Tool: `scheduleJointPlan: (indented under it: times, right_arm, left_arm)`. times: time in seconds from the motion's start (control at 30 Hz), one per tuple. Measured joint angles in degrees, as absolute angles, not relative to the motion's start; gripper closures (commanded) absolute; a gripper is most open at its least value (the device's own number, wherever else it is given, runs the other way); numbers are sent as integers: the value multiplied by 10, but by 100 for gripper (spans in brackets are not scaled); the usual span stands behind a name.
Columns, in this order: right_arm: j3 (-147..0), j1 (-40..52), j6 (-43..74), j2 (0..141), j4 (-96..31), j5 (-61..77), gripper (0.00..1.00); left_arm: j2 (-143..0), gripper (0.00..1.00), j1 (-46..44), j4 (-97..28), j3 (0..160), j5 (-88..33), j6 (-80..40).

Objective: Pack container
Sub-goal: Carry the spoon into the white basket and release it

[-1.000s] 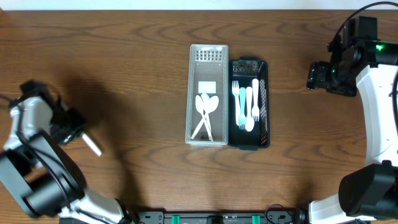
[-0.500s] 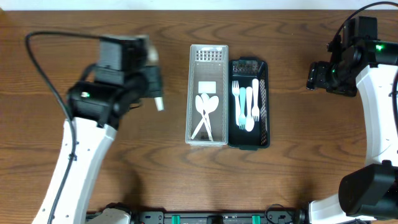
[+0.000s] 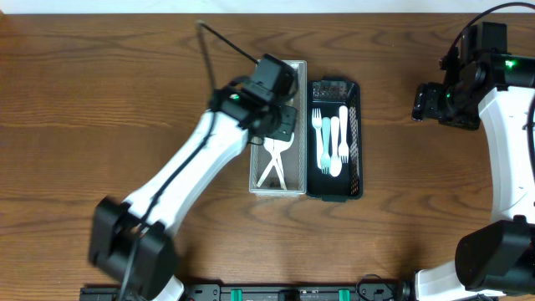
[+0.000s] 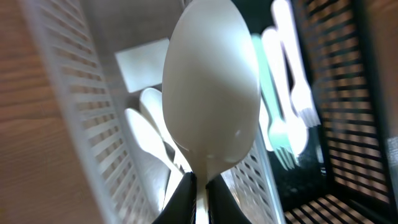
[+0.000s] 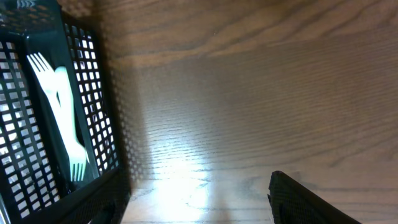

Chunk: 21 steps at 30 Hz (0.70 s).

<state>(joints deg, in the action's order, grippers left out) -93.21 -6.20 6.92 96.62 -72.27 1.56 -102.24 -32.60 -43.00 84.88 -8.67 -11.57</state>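
A white slotted container [image 3: 257,125] stands mid-table with white spoons [image 3: 273,163] in it. A black mesh container [image 3: 354,134] sits against its right side, holding white and pale blue forks [image 3: 333,140]. My left gripper [image 3: 282,124] hovers over the white container and is shut on the handle of a white spoon [image 4: 210,93], whose bowl fills the left wrist view above the container's spoons [image 4: 146,127]. My right gripper [image 3: 425,102] is open and empty at the far right. Its view shows bare wood and the black container's edge [image 5: 102,118].
The left arm [image 3: 180,180] stretches diagonally from the front left across the table to the white container. The right arm [image 3: 501,125] stands along the right edge. The rest of the wooden table top shows nothing else.
My left arm has swung from the far left across the table to above the white container, carrying the white spoon. The right arm has not moved.
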Motion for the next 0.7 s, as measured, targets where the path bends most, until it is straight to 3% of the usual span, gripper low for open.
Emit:
scheduleJointPlan:
  times: [0.23,0.3,0.37,0.47,0.57,0.63,0.7]
  right_arm:
    - [-932,-62,69,966,-724,16,25]
    - [-932,-62,69,966,-724,16,25]
    - [-932,-62,69,966,-724,16,24]
    - [-932,-62,69,966,-724,16,24]
    - [-932,-62,69,966,-724,16,25]
    - [-932,-62,69,966,-719,16,24]
    - [-932,-62,69,966,-708,16,24]
  left_arm:
    - [-1083,83,-327,-421,849,-70,-107]
    - [-1086,67,-327,-421,849,-64,-103]
    - [-1085,66,-327,-420,849,-56,-104]
    - [-1084,49,-327,-420,849,-52,-99]
    - [-1071,43,-326,-423,849,-39,-97]
    - [-1047,31,-326,-428,849,-19,-91]
    - [-1004,12,-322,-431,848,17,-89]
